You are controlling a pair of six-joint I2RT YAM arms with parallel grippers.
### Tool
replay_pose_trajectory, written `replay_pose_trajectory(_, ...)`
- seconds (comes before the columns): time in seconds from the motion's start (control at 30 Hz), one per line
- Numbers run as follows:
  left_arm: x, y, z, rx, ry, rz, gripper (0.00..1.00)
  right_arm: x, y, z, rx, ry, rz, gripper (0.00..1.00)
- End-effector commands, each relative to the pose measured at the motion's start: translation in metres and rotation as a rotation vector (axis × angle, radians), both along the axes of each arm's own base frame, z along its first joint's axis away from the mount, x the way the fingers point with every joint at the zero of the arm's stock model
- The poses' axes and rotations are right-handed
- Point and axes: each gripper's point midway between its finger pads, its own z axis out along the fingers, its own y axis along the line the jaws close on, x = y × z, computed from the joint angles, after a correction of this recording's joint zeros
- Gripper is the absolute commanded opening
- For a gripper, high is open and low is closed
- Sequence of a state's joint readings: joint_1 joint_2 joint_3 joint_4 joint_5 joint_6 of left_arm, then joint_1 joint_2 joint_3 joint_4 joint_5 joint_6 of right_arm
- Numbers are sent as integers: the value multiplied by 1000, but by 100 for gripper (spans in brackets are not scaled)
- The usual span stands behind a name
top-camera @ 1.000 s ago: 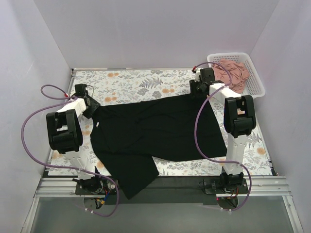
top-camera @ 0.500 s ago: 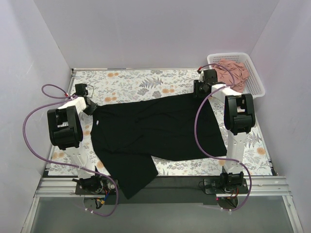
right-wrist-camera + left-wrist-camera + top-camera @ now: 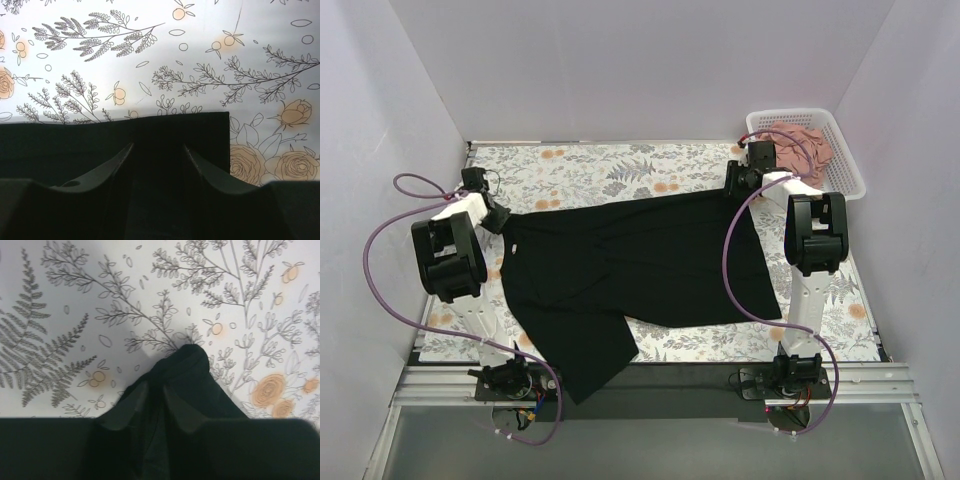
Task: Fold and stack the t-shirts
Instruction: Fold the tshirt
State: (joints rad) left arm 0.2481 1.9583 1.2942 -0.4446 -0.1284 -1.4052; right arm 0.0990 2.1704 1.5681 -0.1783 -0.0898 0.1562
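Observation:
The black t-shirt (image 3: 640, 265) lies spread across the floral table, one sleeve hanging over the near edge. My left gripper (image 3: 492, 216) is at its left end; in the left wrist view the gripper (image 3: 154, 386) is shut on a bunched peak of the black cloth (image 3: 185, 365). My right gripper (image 3: 739, 183) stands at the shirt's far right corner. In the right wrist view its jaws (image 3: 157, 146) are apart over the flat black hem (image 3: 210, 135). The dusty-pink t-shirt (image 3: 802, 148) lies crumpled in the basket.
The white lattice basket (image 3: 850, 178) stands at the back right, just right of my right gripper. White walls close in the table on the left, back and right. Purple cables loop off both arms.
My left gripper has pulled left and the whole black shirt has shifted left with it. My right gripper has moved right and back toward the basket while the shirt's corner stayed on the table.

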Motion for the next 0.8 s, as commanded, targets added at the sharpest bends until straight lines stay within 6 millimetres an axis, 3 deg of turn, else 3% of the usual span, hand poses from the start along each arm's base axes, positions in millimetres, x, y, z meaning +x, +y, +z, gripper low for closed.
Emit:
replay_pose_trajectory(0.0,-7,14,-14,18,62,3,20,11,-6,3,-2,-13,4,50)
replay_pose_trajectory(0.1,4,11,3,33,19,-21,31,15,1,25,10,-60,37,52)
replay_pose_trajectory(0.3,23,5,72,111,-122,-63,62,14,10,85,-39,-185,69,56)
replay_pose_trajectory(0.37,22,4,87,127,-144,-61,67,8,12,93,-52,-196,65,56)
replay_pose_trajectory(0.4,19,2,93,132,-148,-60,68,1,10,87,-60,-179,58,56)
replay_pose_trajectory(0.47,12,3,112,150,-177,-41,68,-7,5,96,-69,-187,18,54)
replay_pose_trajectory(0.5,3,0,110,148,-164,-38,68,-13,2,94,-69,-175,4,54)
replay_pose_trajectory(0.57,-8,-5,125,145,-200,-28,68,-29,-10,84,-96,-143,-69,51)
replay_pose_trajectory(0.67,-30,-28,123,125,-215,-69,68,-50,-20,69,-97,-93,-151,46)
replay_pose_trajectory(0.7,-35,-40,131,122,-241,-96,68,-55,-22,68,-93,-87,-168,45)
replay_pose_trajectory(0.73,-48,-49,116,110,-212,-119,68,-62,-24,59,-88,-66,-183,45)
replay_pose_trajectory(0.77,-52,-59,114,104,-216,-146,68,-65,-24,56,-84,-59,-196,43)
